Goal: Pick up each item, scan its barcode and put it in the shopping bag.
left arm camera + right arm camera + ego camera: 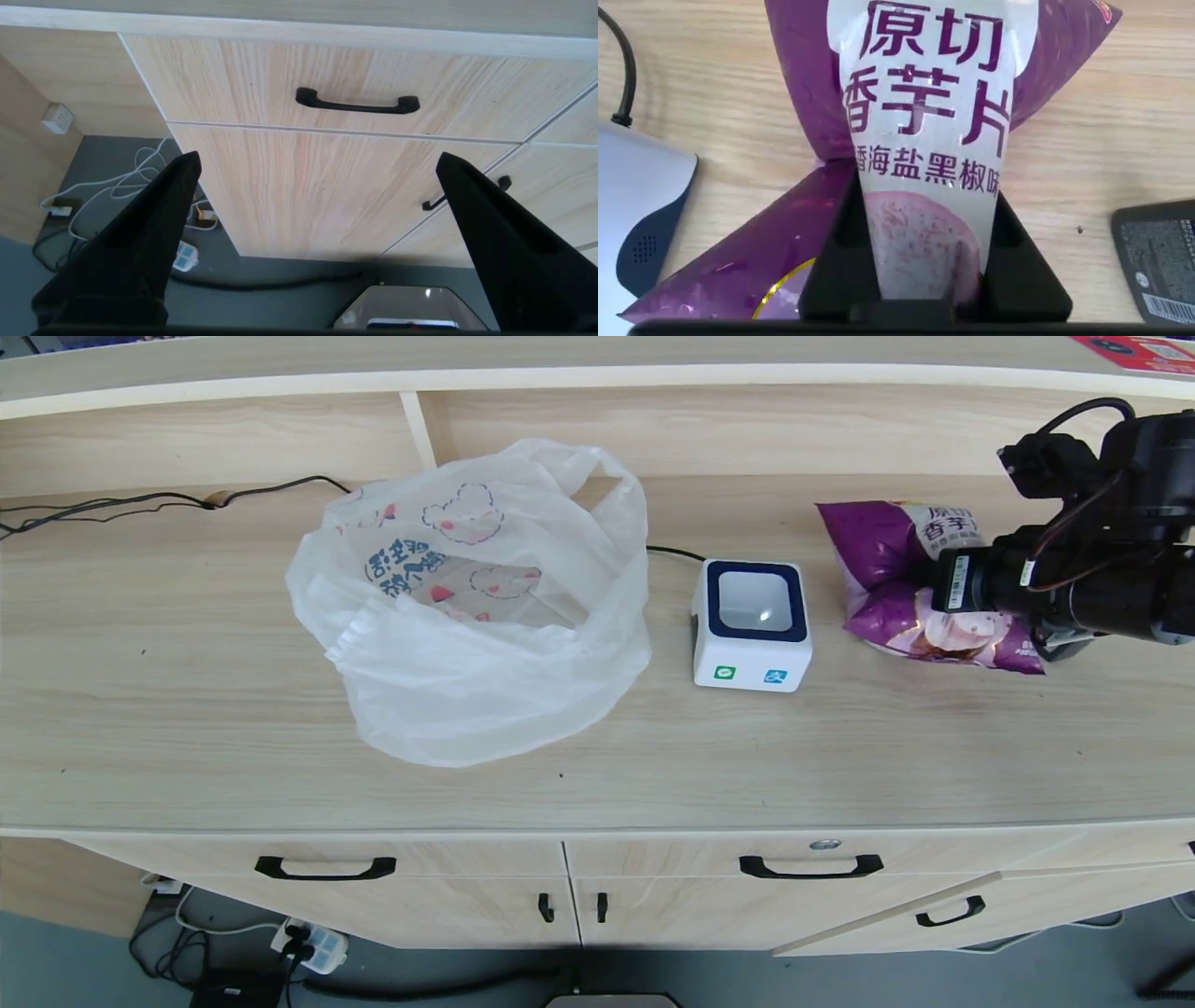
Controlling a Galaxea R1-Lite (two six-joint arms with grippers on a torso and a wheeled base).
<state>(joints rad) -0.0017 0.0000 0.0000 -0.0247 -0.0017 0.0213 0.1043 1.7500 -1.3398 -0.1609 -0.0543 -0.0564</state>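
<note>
While the left gripper (pixel 318 252) hangs low in front of the pale wooden cabinet drawers (pixel 308 177), below the counter edge, its two black fingers (pixel 140 243) stand wide apart with nothing between them; a black bar handle (pixel 357 101) sits on the drawer front facing it. Up on the light wood-grain counter (pixel 187 709), a thin black cable (pixel 187 500) runs along the far left edge near the back. Just right of that, the translucent white plastic shopping bag (pixel 467 625), printed with pink-and-blue cartoon shapes, sits slumped with its mouth open upward. Beside it, apart from the plastic, stands the small white box scanner (pixel 752 625) with a dark blue frame around its window. Further right is the purple foil snack bag (pixel 882 574) with a white printed panel, near the scanner but not touching it. The right gripper (pixel 920 266) is closed around the middle of this snack bag, one black finger (pixel 842 245) pressing in on each side so that the foil creases at the waist. Whether the packet is lifted or rests on the wood, I cannot tell.
</note>
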